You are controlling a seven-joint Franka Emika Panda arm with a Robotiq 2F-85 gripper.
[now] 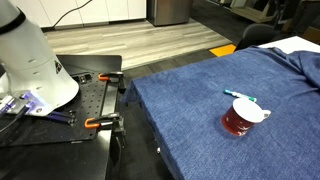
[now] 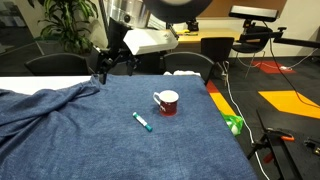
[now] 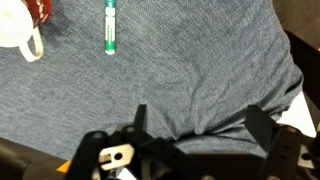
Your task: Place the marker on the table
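Observation:
The marker (image 1: 243,95), thin and white with a green cap, lies flat on the blue denim-covered table (image 1: 200,120). It also shows in an exterior view (image 2: 142,122) and in the wrist view (image 3: 110,27). It lies beside the dark red cup (image 1: 243,116), apart from it. My gripper (image 3: 198,122) is open and empty, well away from the marker, above the table's edge. In an exterior view it hangs near the table's far edge (image 2: 112,62).
The dark red cup with a white inside and handle stands on the cloth (image 2: 166,101), also at the wrist view's corner (image 3: 25,22). A black bench with orange clamps (image 1: 95,100) stands beside the table. The cloth is wrinkled at the side (image 2: 40,100).

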